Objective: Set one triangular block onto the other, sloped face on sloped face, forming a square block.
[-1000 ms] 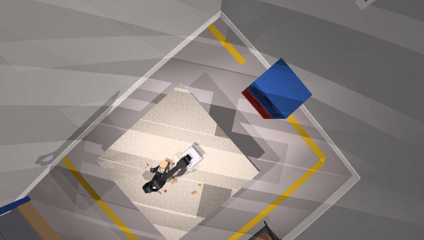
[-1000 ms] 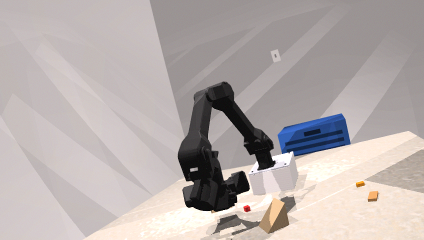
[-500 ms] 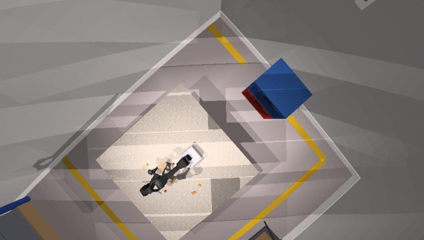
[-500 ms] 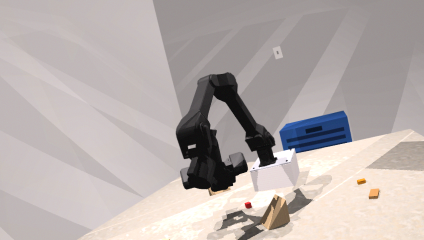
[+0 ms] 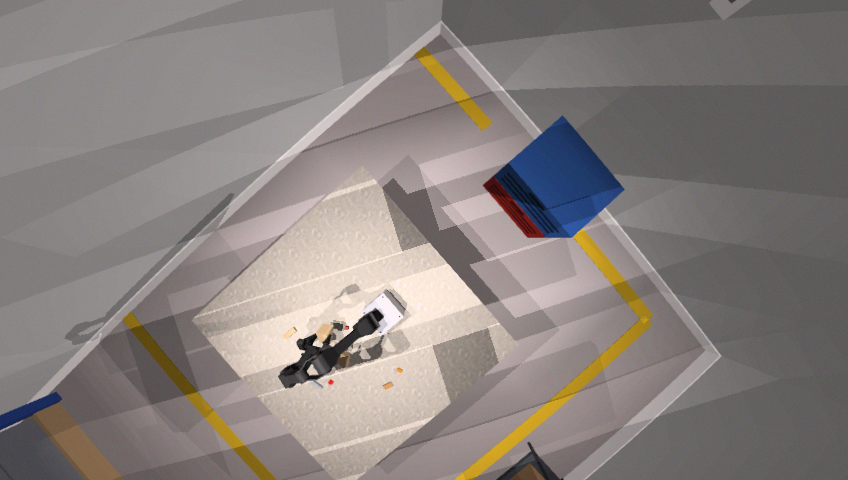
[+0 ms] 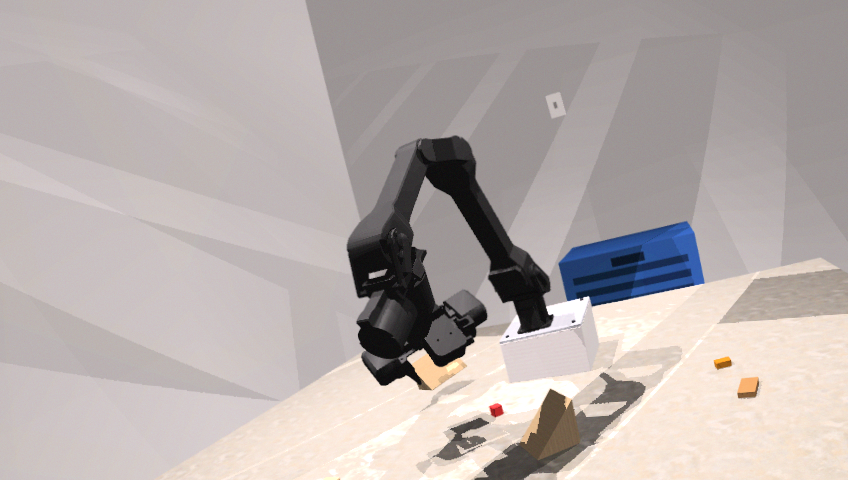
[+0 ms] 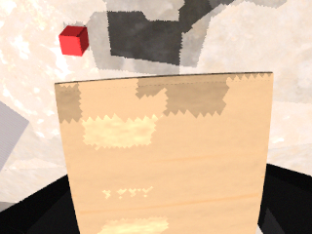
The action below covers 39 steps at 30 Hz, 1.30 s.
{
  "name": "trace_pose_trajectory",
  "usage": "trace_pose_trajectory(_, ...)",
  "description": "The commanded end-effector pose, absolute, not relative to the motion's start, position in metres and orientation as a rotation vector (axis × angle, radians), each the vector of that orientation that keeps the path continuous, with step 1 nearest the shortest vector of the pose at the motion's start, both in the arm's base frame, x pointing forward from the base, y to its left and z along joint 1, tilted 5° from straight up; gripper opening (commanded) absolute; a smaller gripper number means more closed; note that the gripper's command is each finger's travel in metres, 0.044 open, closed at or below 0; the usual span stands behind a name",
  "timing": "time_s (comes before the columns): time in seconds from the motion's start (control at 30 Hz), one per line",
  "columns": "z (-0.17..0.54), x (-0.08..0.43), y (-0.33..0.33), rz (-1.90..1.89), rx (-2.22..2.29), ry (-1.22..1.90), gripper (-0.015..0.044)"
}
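Triangular block [image 5: 324, 331] [image 6: 437, 371] [image 7: 166, 156] pinched between the claw's [image 5: 315, 337] [image 6: 429, 369] [image 7: 168, 200] fingers, above the table [image 5: 333, 226] [image 6: 654, 440] [image 7: 288, 122], other block [image 5: 344, 359] [image 6: 553, 427] apart.

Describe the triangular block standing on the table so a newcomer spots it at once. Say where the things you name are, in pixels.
Find the white box [image 5: 393, 307] [image 6: 550, 359] that the black arm rises from. In the exterior view, nearer the viewer than that box, stands a wooden wedge [image 5: 344, 359] [image 6: 562, 431] with a pointed top. Unlike its twin [image 5: 324, 331] [image 6: 436, 369] [image 7: 168, 161], it is not in the pincer [image 6: 423, 371].
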<state>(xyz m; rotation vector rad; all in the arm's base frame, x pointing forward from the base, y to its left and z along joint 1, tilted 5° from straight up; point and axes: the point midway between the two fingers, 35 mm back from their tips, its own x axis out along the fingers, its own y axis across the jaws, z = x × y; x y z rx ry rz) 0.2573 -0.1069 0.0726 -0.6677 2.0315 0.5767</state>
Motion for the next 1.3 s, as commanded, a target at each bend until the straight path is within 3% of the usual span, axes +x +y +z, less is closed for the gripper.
trace_pose_trajectory(0.0, 0.0723, 0.2527, -0.1075, 0.700, -0.719, 1.964, 0.0000)
trace_pose_trajectory(1.27, 0.0778, 0.2429, -0.1130, 1.467, -1.542, 1.049, 0.0000)
